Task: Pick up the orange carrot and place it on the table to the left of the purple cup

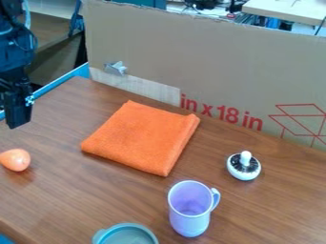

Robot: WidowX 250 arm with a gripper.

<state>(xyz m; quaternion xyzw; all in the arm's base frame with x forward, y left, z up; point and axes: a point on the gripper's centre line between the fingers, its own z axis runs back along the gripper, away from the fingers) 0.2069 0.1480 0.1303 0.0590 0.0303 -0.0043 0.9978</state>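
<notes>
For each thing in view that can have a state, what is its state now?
Gripper: hanging at upper left
Orange rounded object: lying on the table
Orange cloth: folded, lying flat
Purple cup: upright, open at the top
Teal container: open at the top, partly out of view
White round object: standing, knob up
Cardboard sheet: standing upright

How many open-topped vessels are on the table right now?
2: the lilac mug, upright below the middle of the view, and the teal bowl, left of it and cut off by the bottom edge.
</notes>
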